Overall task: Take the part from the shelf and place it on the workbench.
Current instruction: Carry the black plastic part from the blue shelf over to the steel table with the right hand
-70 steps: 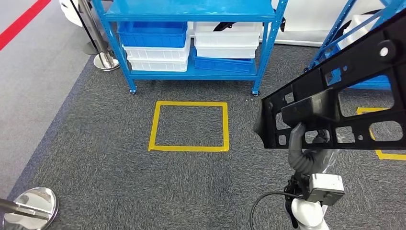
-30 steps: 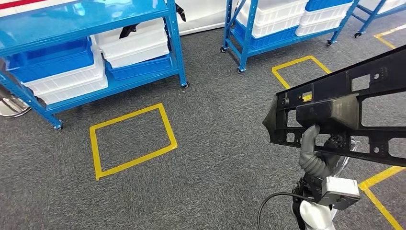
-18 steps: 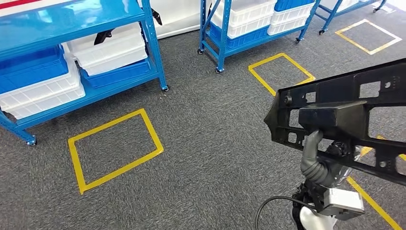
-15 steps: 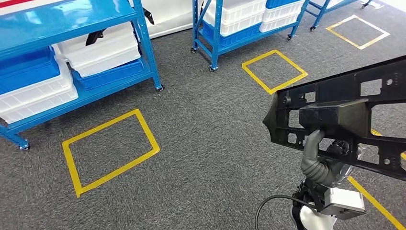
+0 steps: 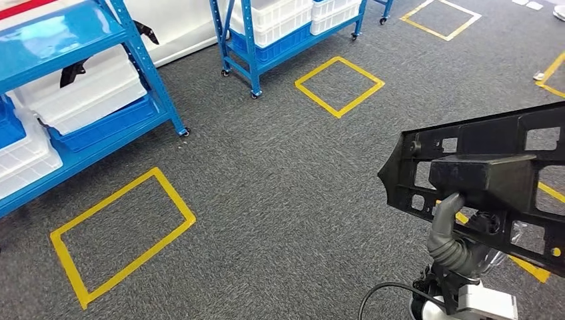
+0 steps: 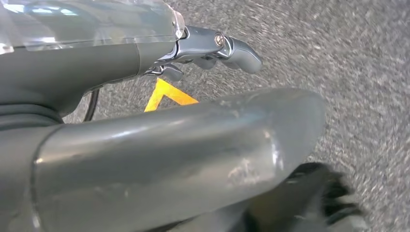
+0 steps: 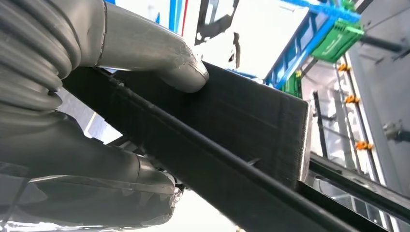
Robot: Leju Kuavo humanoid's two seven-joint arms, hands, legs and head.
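Head view: right hand at 4 o'clock grips the long black plastic frame part with cut-out windows, thumb hooked up under its boxy middle block; part is held in the air, well above the grey carpet floor, running off frame at 3 o'clock. Blue metal shelf rack with white and blue bins at 10 o'clock, second blue rack at 12. Yellow tape squares on carpet: one at 8 o'clock, one at 1 o'clock. Wide open carpet btwn racks and part; part's near tip is well apart from both racks.

Left wrist view: left hand hangs over blurred carpet w/ a yellow tape corner below; thumb and fingers apart, nothing held.

Right wrist view: closeup that head view lacks: grey thumb pressed on the part's flat black face, fingers wrapped beneath. Blue rack posts and a green bin behind.
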